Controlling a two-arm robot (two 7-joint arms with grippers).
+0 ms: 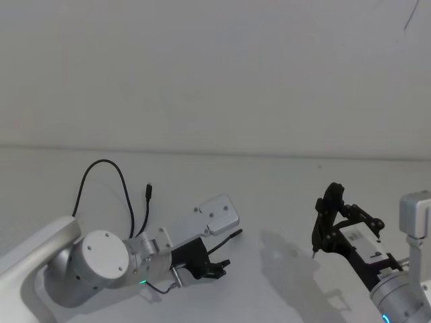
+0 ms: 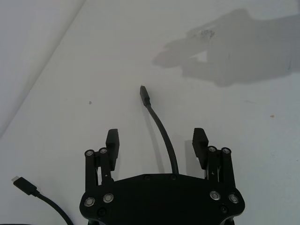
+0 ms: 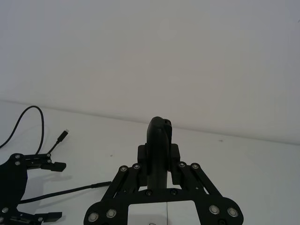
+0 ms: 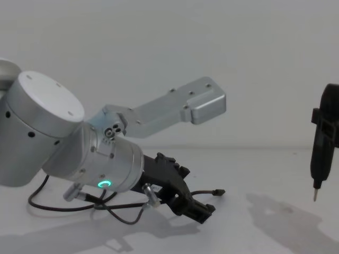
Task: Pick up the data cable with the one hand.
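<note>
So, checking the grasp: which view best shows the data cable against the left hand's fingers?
The left wrist view: the data cable runs between the open left hand's fingers, touching neither. Head view shows its loop and far plug; chest view, one end poking past the hand; right wrist view, both distantly.

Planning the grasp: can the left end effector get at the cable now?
Likely yes: the left end effector is open and the cable runs between its fingers, with nothing blocking.
</note>
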